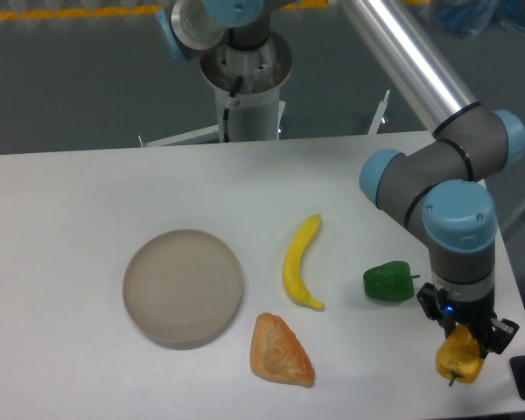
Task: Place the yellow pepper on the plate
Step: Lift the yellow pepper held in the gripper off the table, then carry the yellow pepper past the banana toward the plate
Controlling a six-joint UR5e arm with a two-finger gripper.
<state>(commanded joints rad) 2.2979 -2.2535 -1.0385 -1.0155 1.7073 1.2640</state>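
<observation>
The yellow pepper (458, 359) is at the table's front right corner, with its dark stem pointing down-left. My gripper (465, 335) comes down on it from above and is shut on it, fingers either side of its top. The pepper hangs clear of the table. The plate (183, 285), round and beige-grey, lies far to the left on the table with nothing on it.
A green pepper (388, 282) sits just left of the gripper. A yellow banana (299, 261) lies mid-table, and an orange-tan wedge (280, 351) lies in front of it. The table's right edge runs close beside the gripper. The robot base (245, 79) stands at the back.
</observation>
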